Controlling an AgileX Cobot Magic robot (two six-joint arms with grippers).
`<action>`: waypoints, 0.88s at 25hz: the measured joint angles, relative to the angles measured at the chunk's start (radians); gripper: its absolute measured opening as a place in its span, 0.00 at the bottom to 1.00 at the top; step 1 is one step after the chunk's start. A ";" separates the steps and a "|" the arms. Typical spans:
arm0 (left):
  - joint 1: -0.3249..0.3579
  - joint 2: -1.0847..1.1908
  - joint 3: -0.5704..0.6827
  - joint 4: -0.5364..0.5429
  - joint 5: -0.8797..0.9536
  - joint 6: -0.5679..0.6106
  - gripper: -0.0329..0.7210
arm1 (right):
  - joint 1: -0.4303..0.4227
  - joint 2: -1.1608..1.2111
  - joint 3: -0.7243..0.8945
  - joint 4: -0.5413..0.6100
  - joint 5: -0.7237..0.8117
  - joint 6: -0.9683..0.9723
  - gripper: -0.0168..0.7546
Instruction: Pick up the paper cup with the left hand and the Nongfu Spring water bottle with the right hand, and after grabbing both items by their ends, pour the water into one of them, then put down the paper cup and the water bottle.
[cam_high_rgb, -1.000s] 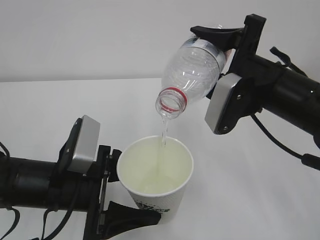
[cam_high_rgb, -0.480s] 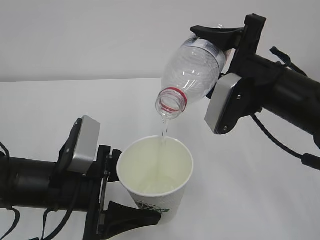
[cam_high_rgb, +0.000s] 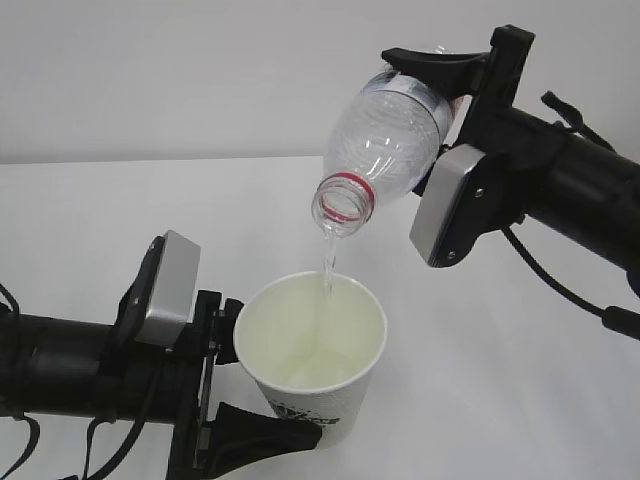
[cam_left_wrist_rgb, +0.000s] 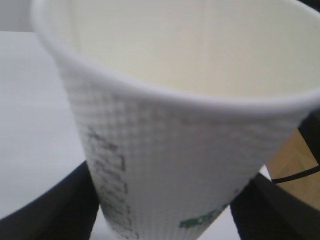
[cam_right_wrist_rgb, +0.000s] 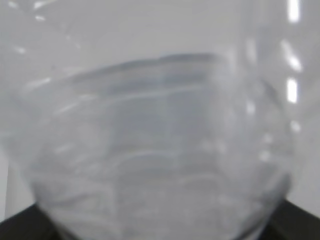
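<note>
My left gripper is shut on the lower part of the white paper cup, which it holds upright low in the exterior view. Above it my right gripper is shut on the base end of the clear Nongfu Spring water bottle, tilted mouth-down with its red neck ring over the cup. A thin stream of water falls from the mouth into the cup, where water pools. The left wrist view shows the cup between black fingers. The right wrist view is filled by the blurred bottle.
A white table lies under both arms, with a pale wall behind. A black cable trails below the right arm. A strip of brown floor shows at the right edge of the left wrist view.
The stream keeps running from the bottle into the cup. Both arms, the cup and the bottle hold the same places.
</note>
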 joint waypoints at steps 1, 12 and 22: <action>0.000 0.000 0.000 0.000 0.000 0.000 0.78 | 0.000 0.000 0.000 0.000 0.000 0.000 0.66; 0.000 0.000 0.000 0.000 0.000 0.000 0.78 | 0.000 0.000 0.000 0.001 -0.002 0.000 0.66; 0.000 0.000 0.000 0.000 0.000 0.000 0.78 | 0.000 0.000 0.000 0.001 -0.002 -0.018 0.66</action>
